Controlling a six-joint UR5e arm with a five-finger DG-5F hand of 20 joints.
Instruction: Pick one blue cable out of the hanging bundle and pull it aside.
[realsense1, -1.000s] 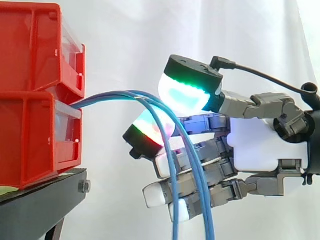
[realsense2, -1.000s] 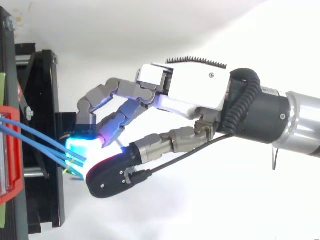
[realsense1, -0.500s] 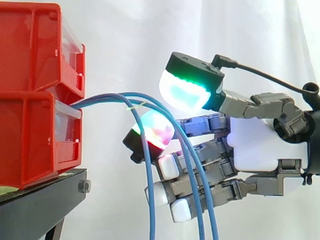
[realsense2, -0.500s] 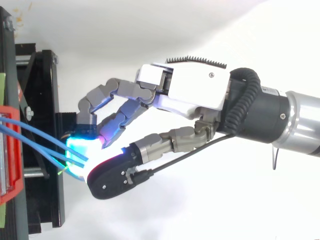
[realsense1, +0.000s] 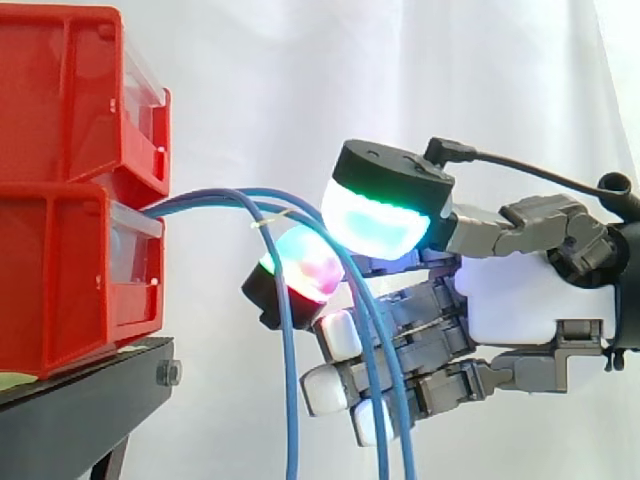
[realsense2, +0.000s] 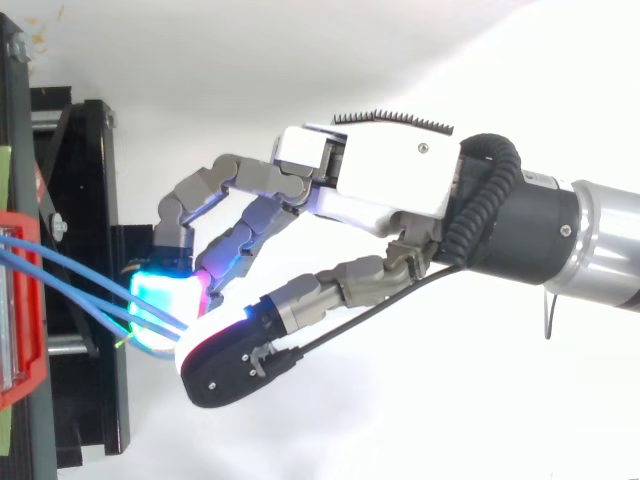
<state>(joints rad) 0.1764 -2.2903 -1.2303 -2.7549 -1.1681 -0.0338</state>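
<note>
Cables (realsense1: 215, 198), thin and blue, leave the lower red bin (realsense1: 60, 270), arch to the right and hang down near the black stand (realsense1: 80, 410). The robot hand (realsense1: 510, 290) reaches in from the right. Its glowing thumb pad (realsense1: 375, 215) and one curled finger pad (realsense1: 300, 265) are pinched together on the cables just past the arch. One strand hangs left of the others.

bright and even throughout, bleached to flat white across the curtain (realsense1: 300, 80); soft shade beneath the red bins (realsense1: 60, 250); cyan-green glare off the fingers (realsense1: 300, 265) onto the blue cables (realsense1: 200, 198).
</note>
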